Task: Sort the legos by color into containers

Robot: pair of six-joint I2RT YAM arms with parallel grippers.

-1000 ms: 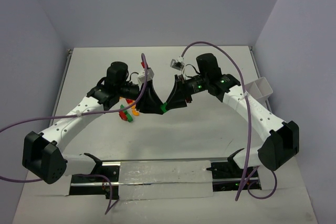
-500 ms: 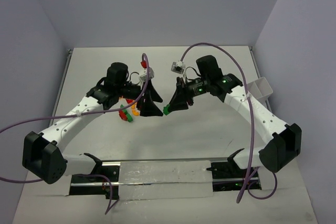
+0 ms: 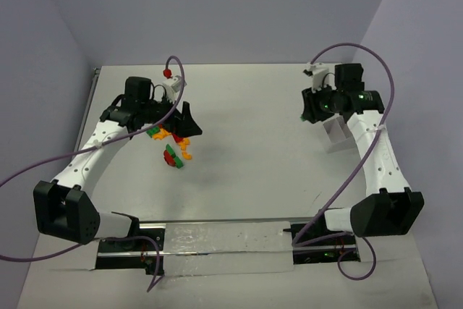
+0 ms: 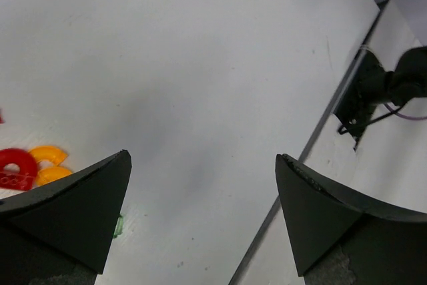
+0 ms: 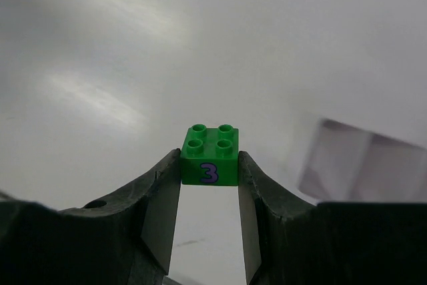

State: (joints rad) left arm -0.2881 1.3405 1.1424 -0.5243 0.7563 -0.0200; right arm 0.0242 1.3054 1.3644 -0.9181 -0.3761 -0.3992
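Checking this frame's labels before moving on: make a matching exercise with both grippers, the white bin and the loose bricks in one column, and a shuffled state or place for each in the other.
Things:
1. left gripper
2. right gripper
3. white bin
4. loose bricks

States or places:
A. shut on a green brick
B. lying on the table by the left arm
C. open, nothing between the fingers
D. standing beside the right arm

Pairs: 1-C, 2-A, 3-D, 4-B

A robotics lab: cabled arms [image 3: 94,157] on a white table [image 3: 253,128] between plain walls [image 3: 217,12].
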